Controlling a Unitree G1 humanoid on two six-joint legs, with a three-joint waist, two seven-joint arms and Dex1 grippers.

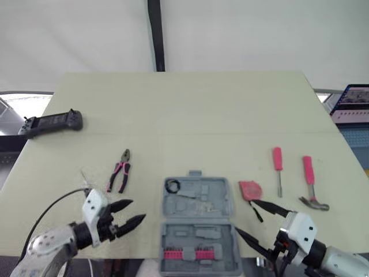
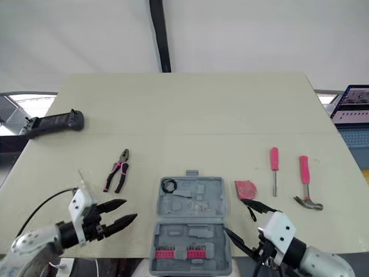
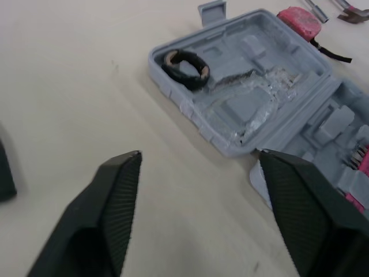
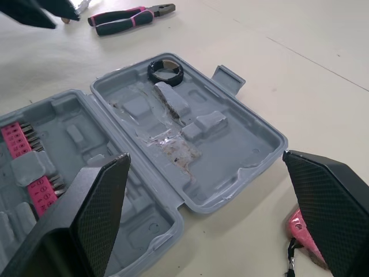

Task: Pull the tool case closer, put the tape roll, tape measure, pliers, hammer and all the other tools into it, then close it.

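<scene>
At the near edge of the pale beige table [image 1: 190, 109]: left gripper [image 1: 137, 210] spread wide, empty, touching nothing, forearm low, tips angled toward the open grey plastic tool case [image 1: 214, 193]. Right gripper [image 1: 245, 216] even wider and empty, beside the case's right side. In the case's far half, a black tape roll [image 1: 172, 186] (far-left corner). Just right of the case, a red tape measure [image 1: 249, 190]. Further right, well apart, a pink-handled screwdriver [image 1: 277, 158] and pink-handled hammer [image 1: 308, 170]. Left of the case, pink-and-black pliers [image 1: 120, 171], a small clear-handled screwdriver just left of them. Farthest, by the left edge, a black handheld controller [image 1: 51, 122].
</scene>
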